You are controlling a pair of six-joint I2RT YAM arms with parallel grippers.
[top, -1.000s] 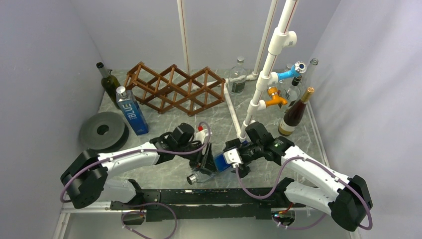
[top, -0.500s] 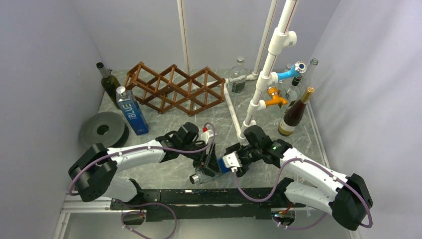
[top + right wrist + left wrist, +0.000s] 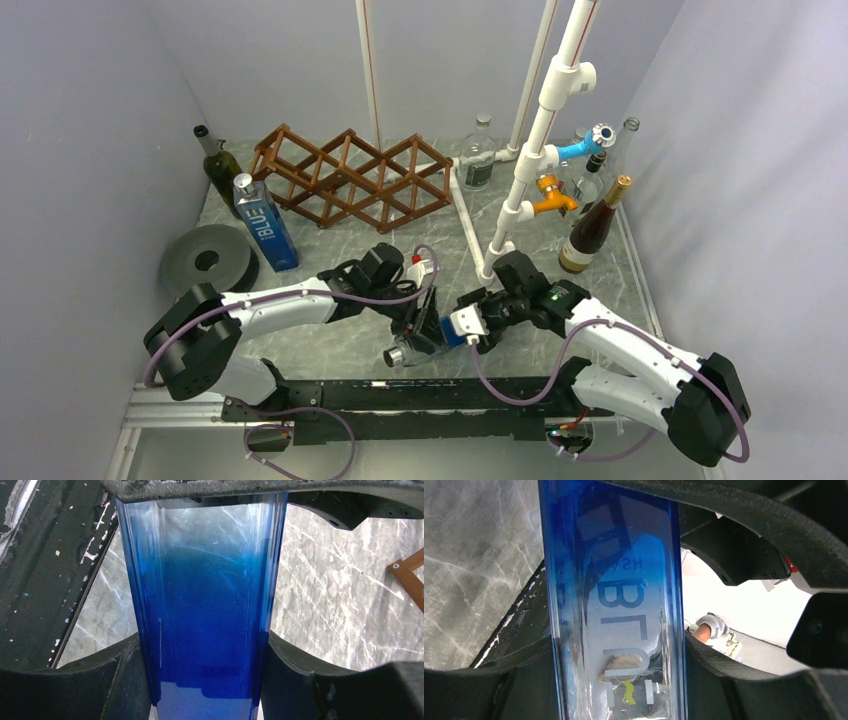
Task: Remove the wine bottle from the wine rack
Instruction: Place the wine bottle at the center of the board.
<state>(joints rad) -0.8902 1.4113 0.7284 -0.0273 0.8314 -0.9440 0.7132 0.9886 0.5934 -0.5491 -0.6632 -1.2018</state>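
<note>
**Marble counter [image 3: 330, 345]: bottle clear of rack**

Back left, the wine rack [image 3: 350, 180] holds nothing. Left jaws clamp the blue bottle [image 3: 447, 330] and right jaws clamp its base. It barely moved this past second, and the left jaws look ready to let go.

standing blue bottle [image 3: 265, 228]: "BLUE" | held blue bottle [image 3: 616, 605]: "BLU"

Blue bottle [image 3: 447, 330] slightly farther right.

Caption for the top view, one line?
Left gripper and right gripper hold a blue bottle in front of the rack.
</note>
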